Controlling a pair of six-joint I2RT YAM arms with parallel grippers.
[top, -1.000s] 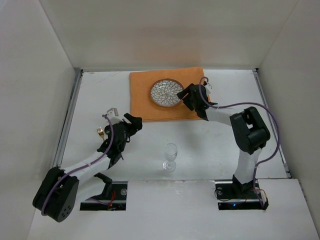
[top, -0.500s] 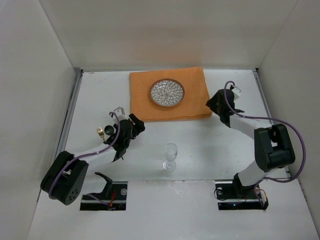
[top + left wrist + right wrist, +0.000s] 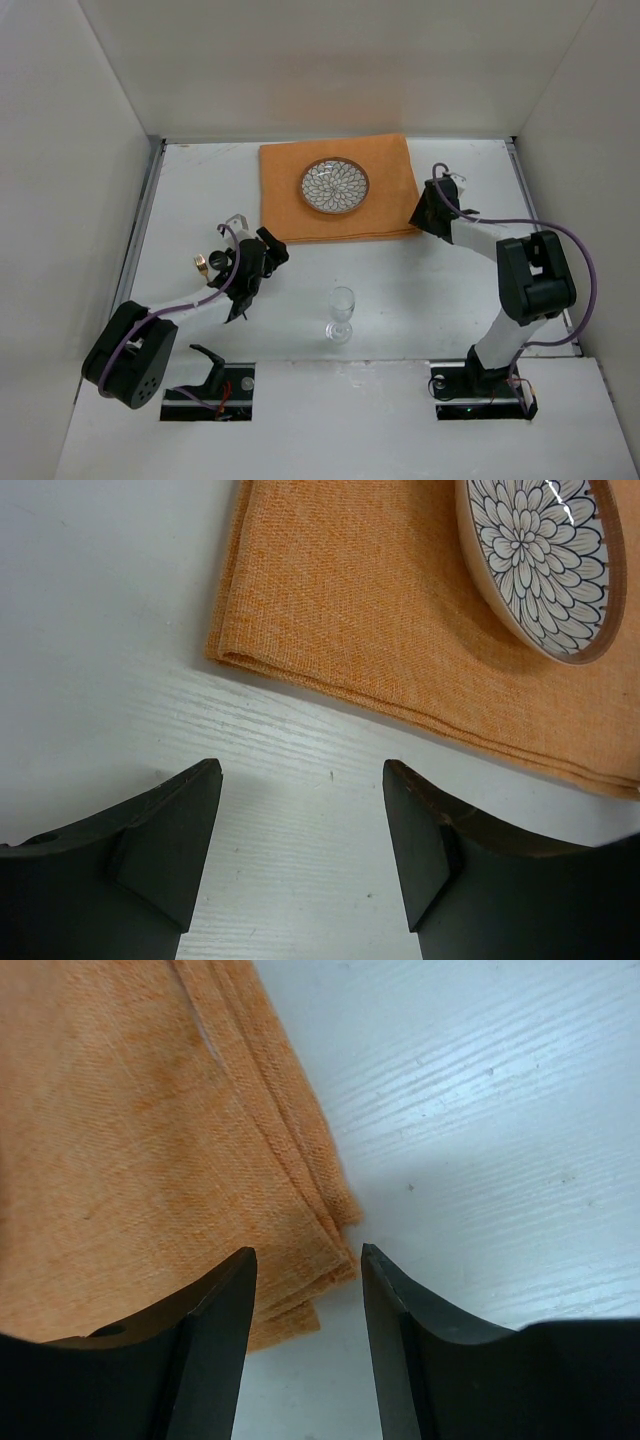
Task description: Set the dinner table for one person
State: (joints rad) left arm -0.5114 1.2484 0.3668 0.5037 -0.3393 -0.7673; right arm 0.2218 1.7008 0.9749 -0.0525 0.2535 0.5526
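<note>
White matte counter [image 3: 400,290] lying flat between wall panels [image 3: 300,70], long axis running left-right across arms. Orange mat [image 3: 290,190] sitting far-centre, carrying patterned plate [image 3: 334,186]. Left gripper [image 3: 302,775] hovering released beside mat's near-left corner. Right gripper [image 3: 307,1255] hovering released over near-right corner. Wine glass [image 3: 342,313] standing upright, front-centre.
</note>
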